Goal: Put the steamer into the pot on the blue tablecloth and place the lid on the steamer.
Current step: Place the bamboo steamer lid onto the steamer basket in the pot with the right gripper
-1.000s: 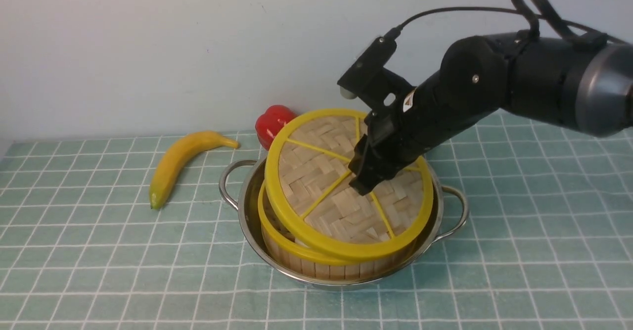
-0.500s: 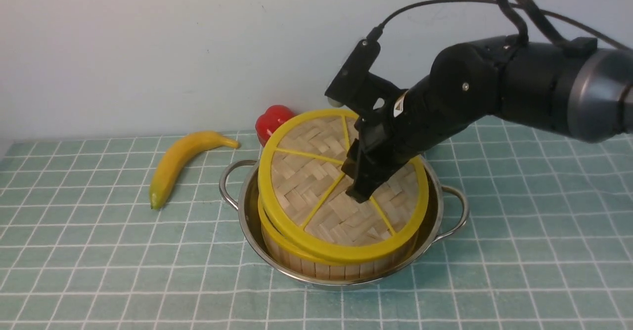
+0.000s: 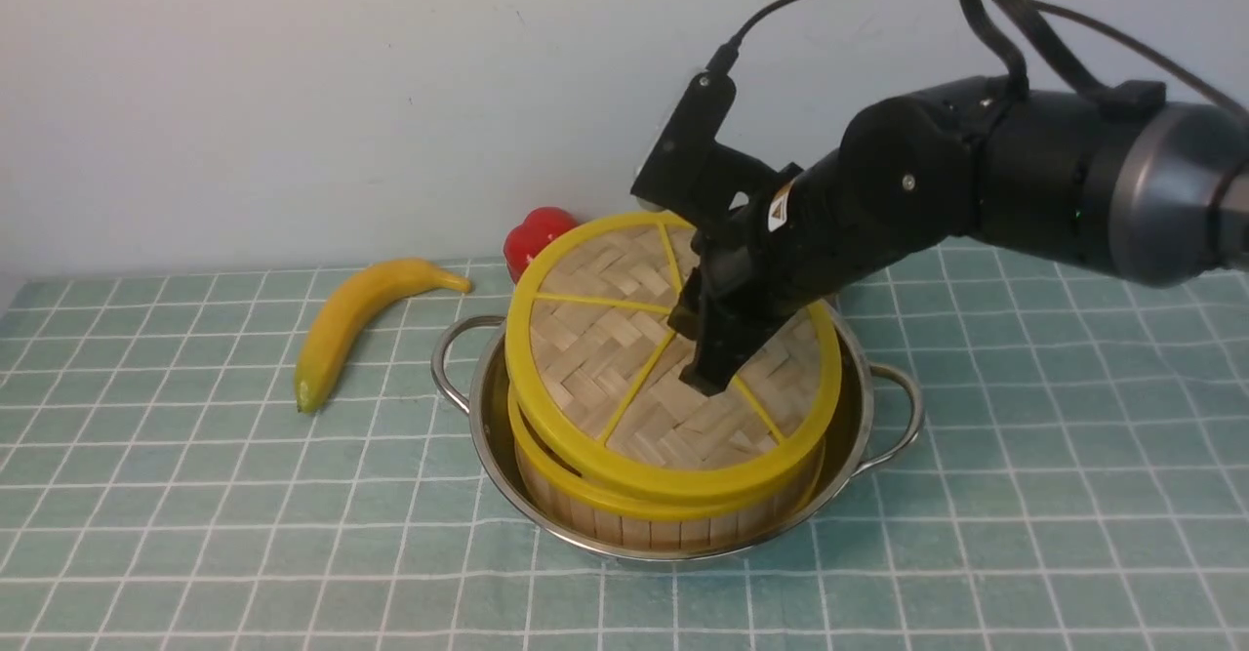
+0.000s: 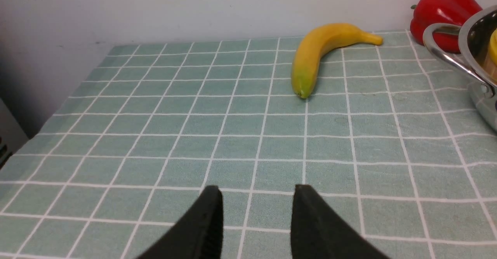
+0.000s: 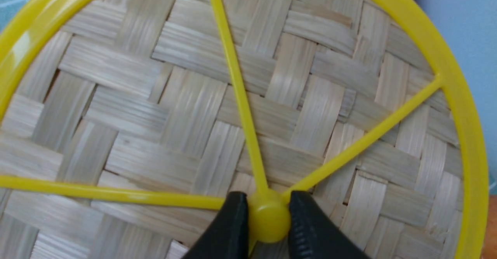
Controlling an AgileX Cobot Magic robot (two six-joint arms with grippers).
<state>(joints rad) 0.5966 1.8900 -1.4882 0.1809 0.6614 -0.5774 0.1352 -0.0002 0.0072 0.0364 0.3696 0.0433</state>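
Observation:
The shiny pot (image 3: pixel 485 441) stands on the blue tablecloth (image 3: pixel 195 495) with the steamer (image 3: pixel 664 526) inside it. The woven lid (image 3: pixel 605 358) lies over the steamer, still slightly tilted, its near edge down at the steamer's yellow rim. My right gripper (image 3: pixel 707 378) comes down from the right and is shut on the lid's yellow centre knob (image 5: pixel 268 218); the right wrist view shows a black finger on each side of it. The dumplings are hidden under the lid (image 5: pixel 186 107). My left gripper (image 4: pixel 258 191) hovers open over bare cloth, away from the pot (image 4: pixel 471 45).
A banana (image 3: pixel 361 319) lies on the cloth left of the pot, and a red pepper (image 3: pixel 537 236) sits behind the pot by the wall. The left wrist view shows the banana (image 4: pixel 318 53) and the pepper (image 4: pixel 442 10) too. The pot's wire handles stick out on both sides.
The right gripper has moved slightly left with the lid. The lid is still slightly tilted over the steamer.

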